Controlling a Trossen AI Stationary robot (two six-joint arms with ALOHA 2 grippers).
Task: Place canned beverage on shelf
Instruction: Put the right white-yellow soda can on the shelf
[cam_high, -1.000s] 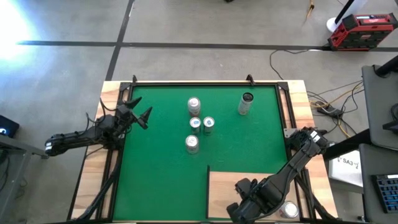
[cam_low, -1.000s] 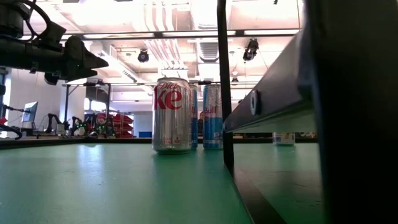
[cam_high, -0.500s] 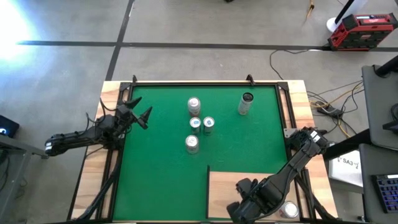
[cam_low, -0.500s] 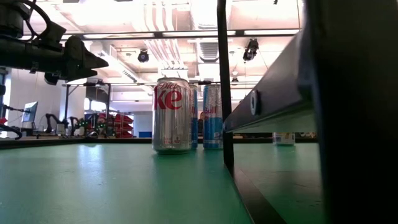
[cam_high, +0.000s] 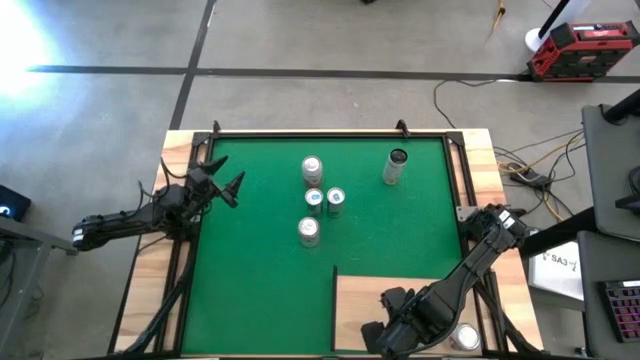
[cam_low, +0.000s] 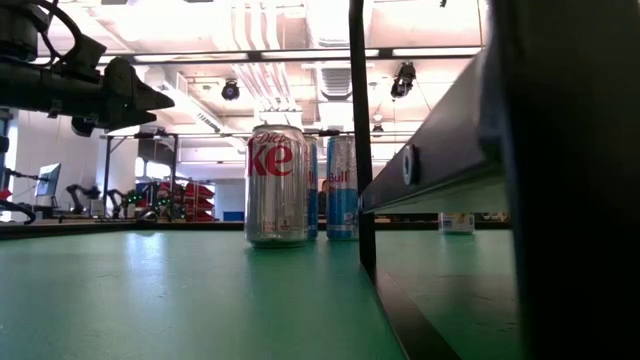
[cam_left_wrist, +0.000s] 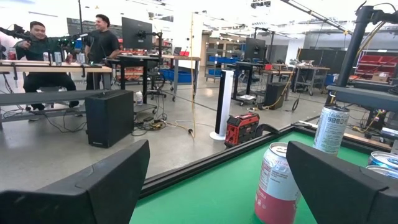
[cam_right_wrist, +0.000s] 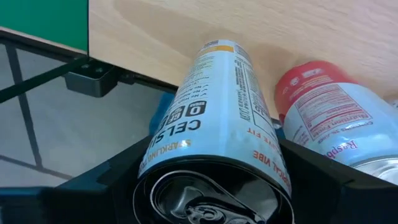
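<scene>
The shelf (cam_high: 362, 298) is a pale wood panel at the mat's near right corner. My right gripper (cam_high: 388, 335) hangs over its near edge, pointing steeply down, shut on a white canned beverage (cam_right_wrist: 214, 118) that the arm hides in the high view. A red-and-white can (cam_high: 463, 337) stands upright on the shelf to the right of it and shows beside the held can as a red-and-white can (cam_right_wrist: 326, 112) in the right wrist view. My left gripper (cam_high: 232, 186) waits open and level at the mat's left edge. My right gripper pinches the white can's round wall near its top end (cam_right_wrist: 161, 155) between its two fingers (cam_right_wrist: 112, 180). The fingers slant down from above and lie along the can. The can points away with its bottom (cam_right_wrist: 219, 46) over the wood; whether it touches the shelf I cannot tell.
Several cans stand in the middle of the green mat (cam_high: 260, 270): a silver one (cam_high: 308, 231) nearest, two blue-topped ones (cam_high: 325, 199), another (cam_high: 311, 168) behind, and a tall one (cam_high: 395, 166) at the far right. Wooden rim strips and black frame bars border the mat.
My right gripper has rolled a little about its own pointing line while staying over the shelf's near edge. The cans on the mat and my left arm have kept still.
</scene>
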